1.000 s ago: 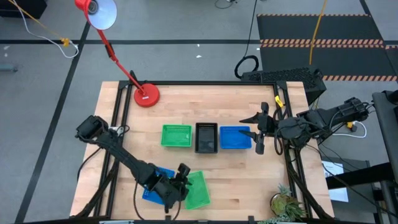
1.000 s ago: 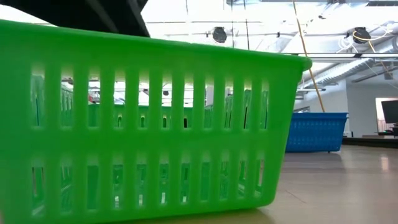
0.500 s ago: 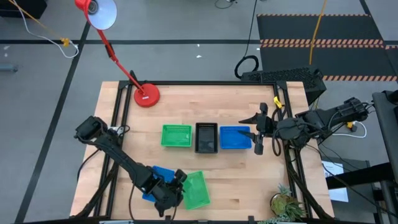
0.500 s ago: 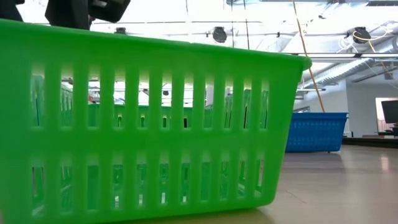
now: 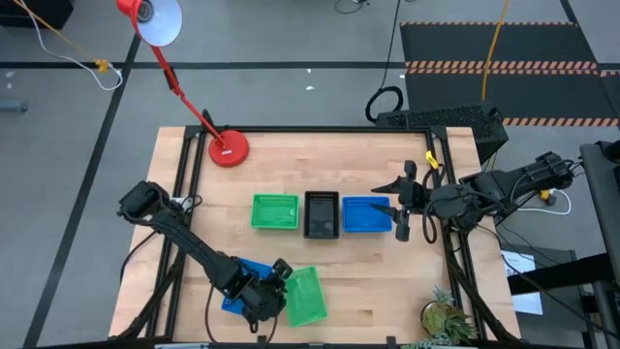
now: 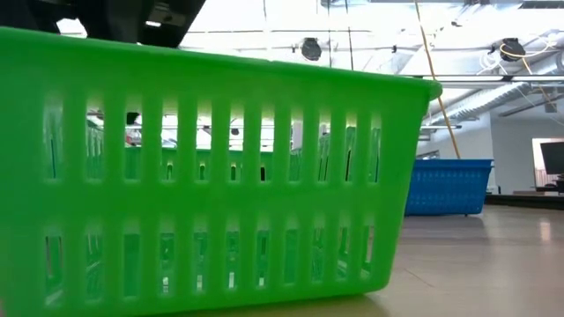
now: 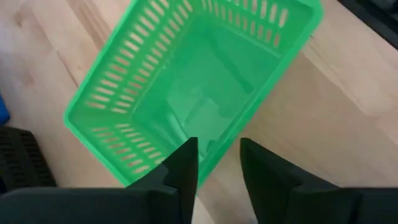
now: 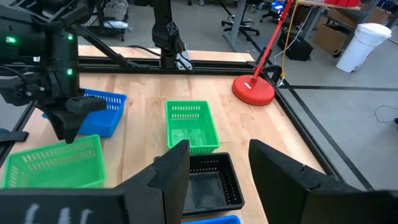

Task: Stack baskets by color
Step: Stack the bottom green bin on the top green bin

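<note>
A green basket (image 5: 306, 297) stands askew on the table near the front edge, and it fills the low view (image 6: 220, 176). A blue basket (image 5: 244, 283) lies to its left, partly under my left arm. My left gripper (image 7: 217, 171) is open at the green basket's far left corner (image 5: 283, 274) and slants down. One finger (image 7: 185, 167) is inside the basket and the other (image 7: 262, 174) is outside. A green basket (image 5: 275, 211), a black basket (image 5: 322, 214) and a blue basket (image 5: 366, 215) stand in a row at mid-table. My right gripper (image 5: 405, 208) hangs open, raised, to the right of that row. My left gripper straddles the green basket's long wall close to a corner (image 7: 219, 154), coming from above at a slant. A gap shows between each finger and the wall, and I cannot tell whether either finger touches it. The basket rests flat on the table.
A red lamp base (image 5: 229, 148) stands at the far left, and its arm reaches beyond the table. A small plant (image 5: 444, 318) sits at the near right corner. Bare wood lies between the row and the near baskets, and to the right of the near green basket.
My left gripper has turned a little and settled slightly lower at the green basket's corner. In the low view it now shows dark above the basket's rim. The baskets have stayed where they were.
</note>
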